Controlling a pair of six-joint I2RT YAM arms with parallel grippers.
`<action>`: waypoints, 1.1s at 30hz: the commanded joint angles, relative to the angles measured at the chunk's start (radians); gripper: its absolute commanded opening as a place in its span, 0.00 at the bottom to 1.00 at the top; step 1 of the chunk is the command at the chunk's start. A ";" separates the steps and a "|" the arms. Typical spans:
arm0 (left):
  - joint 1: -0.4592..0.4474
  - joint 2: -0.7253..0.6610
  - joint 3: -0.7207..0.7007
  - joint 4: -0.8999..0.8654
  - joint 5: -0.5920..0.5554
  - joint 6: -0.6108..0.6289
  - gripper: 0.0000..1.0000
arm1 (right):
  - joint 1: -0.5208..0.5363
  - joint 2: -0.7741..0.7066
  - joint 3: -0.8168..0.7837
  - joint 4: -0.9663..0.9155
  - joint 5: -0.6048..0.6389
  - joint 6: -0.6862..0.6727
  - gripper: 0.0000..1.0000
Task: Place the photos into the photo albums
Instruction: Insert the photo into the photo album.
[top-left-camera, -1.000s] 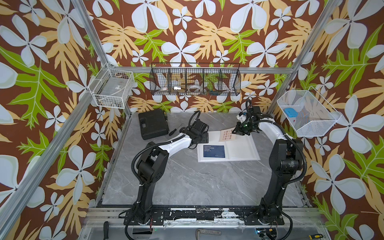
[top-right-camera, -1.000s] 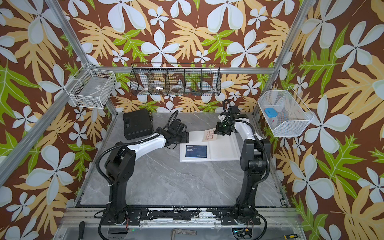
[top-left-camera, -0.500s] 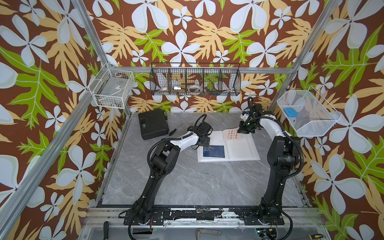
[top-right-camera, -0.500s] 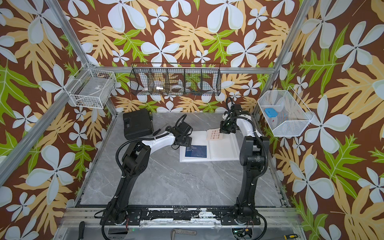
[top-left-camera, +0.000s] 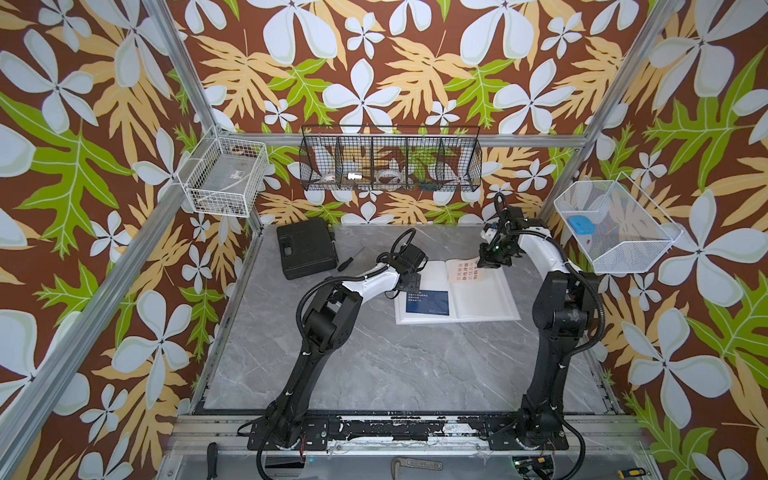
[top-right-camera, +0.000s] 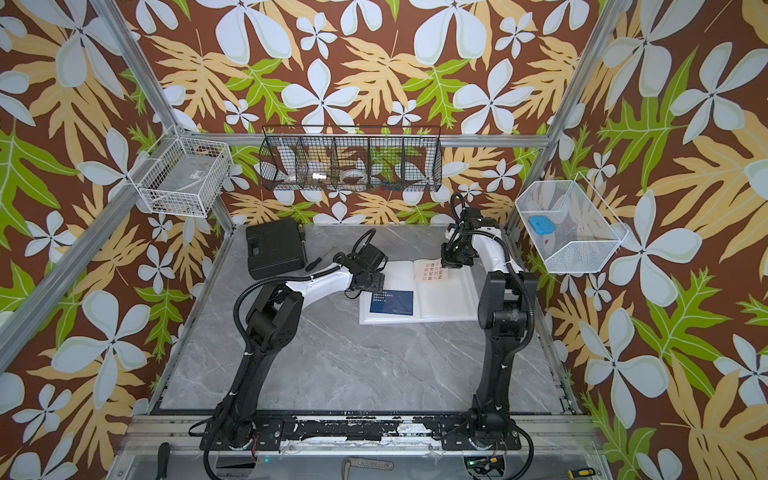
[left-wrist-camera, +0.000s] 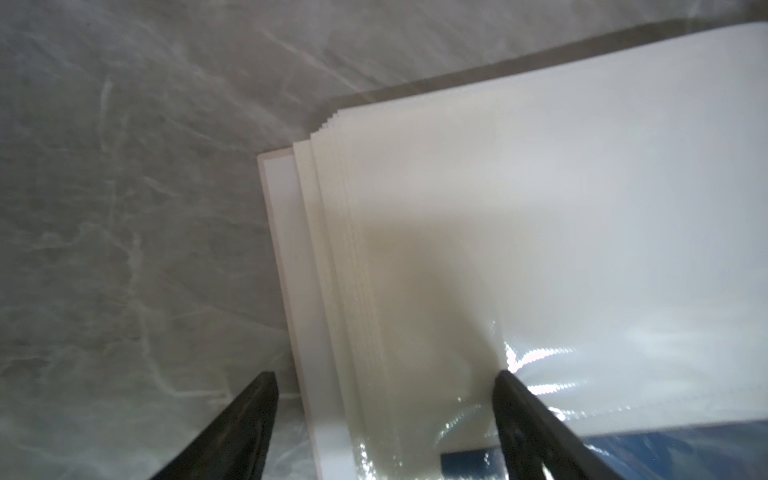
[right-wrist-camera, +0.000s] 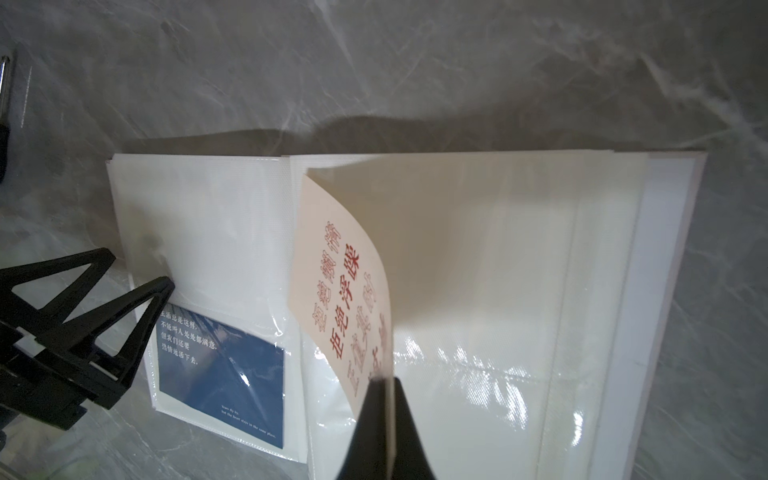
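Note:
The photo album (top-left-camera: 486, 299) (top-right-camera: 449, 299) lies open on the grey table in both top views. A navy blue photo (top-left-camera: 428, 302) (right-wrist-camera: 224, 365) sits in the left page's clear pocket. My right gripper (top-left-camera: 484, 262) (right-wrist-camera: 388, 382) is shut on one edge of a cream photo (top-left-camera: 462, 272) (right-wrist-camera: 336, 282) with red text. That photo curves over the right page near the fold. My left gripper (top-left-camera: 411, 284) (left-wrist-camera: 384, 374) stands open over the left page's outer edge, one finger over the table, nothing held. Other photos are out of view.
A black plastic case (top-left-camera: 306, 253) and a screwdriver (top-left-camera: 349, 262) lie at the back left of the table. Wire baskets hang on the left wall (top-left-camera: 224, 178), back wall (top-left-camera: 390, 160) and right wall (top-left-camera: 611, 228).
My left arm has moved down and its open gripper has come onto the album's left page edge. The right gripper has shifted slightly with the cream photo still held.

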 joint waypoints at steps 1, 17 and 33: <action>0.004 0.009 -0.034 -0.170 -0.054 -0.001 0.82 | 0.001 -0.011 0.005 -0.023 0.043 0.005 0.00; 0.005 -0.023 -0.046 -0.156 -0.047 -0.048 0.81 | 0.032 0.009 0.007 0.006 0.051 0.013 0.00; 0.005 -0.028 -0.037 -0.159 -0.039 -0.050 0.82 | 0.075 -0.004 0.047 -0.014 0.176 0.016 0.00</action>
